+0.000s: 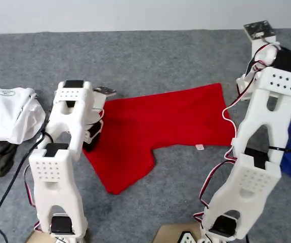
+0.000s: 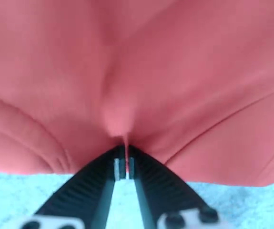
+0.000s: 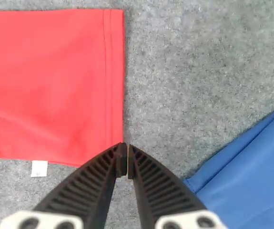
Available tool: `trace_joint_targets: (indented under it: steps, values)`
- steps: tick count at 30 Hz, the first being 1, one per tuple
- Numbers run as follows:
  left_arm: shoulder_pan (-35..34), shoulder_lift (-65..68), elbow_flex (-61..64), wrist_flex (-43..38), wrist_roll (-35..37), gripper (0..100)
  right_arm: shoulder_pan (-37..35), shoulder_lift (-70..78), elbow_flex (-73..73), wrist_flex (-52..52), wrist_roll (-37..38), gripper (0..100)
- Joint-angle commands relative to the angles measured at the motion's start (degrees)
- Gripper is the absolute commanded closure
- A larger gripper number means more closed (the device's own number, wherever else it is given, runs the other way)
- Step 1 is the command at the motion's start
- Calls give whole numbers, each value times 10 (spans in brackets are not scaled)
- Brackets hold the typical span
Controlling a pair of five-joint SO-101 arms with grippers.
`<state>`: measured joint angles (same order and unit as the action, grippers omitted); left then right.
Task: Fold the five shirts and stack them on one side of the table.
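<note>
Closest to the lens, the left claw (image 2: pixel 122 164) is clamped on the red shirt (image 2: pixel 175 71). Its two ribbed black fingers (image 2: pixel 91 186) meet at the tips with a thin ridge of red cloth pinched between them, and soft folds fan out from that pinch. From the high view I see that this grip sits at the red shirt's edge, where the white printed left arm (image 1: pixel 64 131) leans over the cloth.

At the red shirt's opposite end the right claw (image 3: pixel 123 164) has its jaws together, with the tips raised clear of the corner of the hem. No cloth is caught there; the hem lies flat. Two rows of stitching run along that straight hem. Near the same corner, a small white tag (image 3: pixel 39 168) pokes out from the red shirt's long edge, and I can read no writing on it.

The red shirt is spread between the two arms on the grey table (image 3: pixel 198 71), whose surface looks like short felted carpet. One rounded flap of it reaches toward the arm bases. A blue shirt (image 3: pixel 251 176), smooth with a few creases, lies past the hemmed end, apart from the red shirt. A bunched white shirt (image 1: pixel 8 111) lies well off the other end, beyond the left arm. The mark at its collar is too small to read.
</note>
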<state>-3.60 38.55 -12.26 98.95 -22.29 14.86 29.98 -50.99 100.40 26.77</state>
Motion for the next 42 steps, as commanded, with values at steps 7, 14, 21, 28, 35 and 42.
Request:
trace_joint_targets:
  steps: [7, 14, 21, 28, 35, 42]
  values:
    - [4, -71, 11, 17, -19, 964, -15, -36, -25, 23, -4, 989]
    - [75, -160, 11, 17, -19, 963, -72, 29, -25, 10, -4, 989]
    - [93, -230, 9, 15, -19, 964, -75, 105, -27, -96, -4, 989]
    - [55, -259, 11, 15, -16, 967, -88, 207, -27, -234, -4, 989]
    - [36, -263, 11, 15, -16, 967, -97, 253, -27, -303, -4, 989]
    - [40, -259, 11, 15, -16, 967, -98, 259, -28, -379, -4, 989]
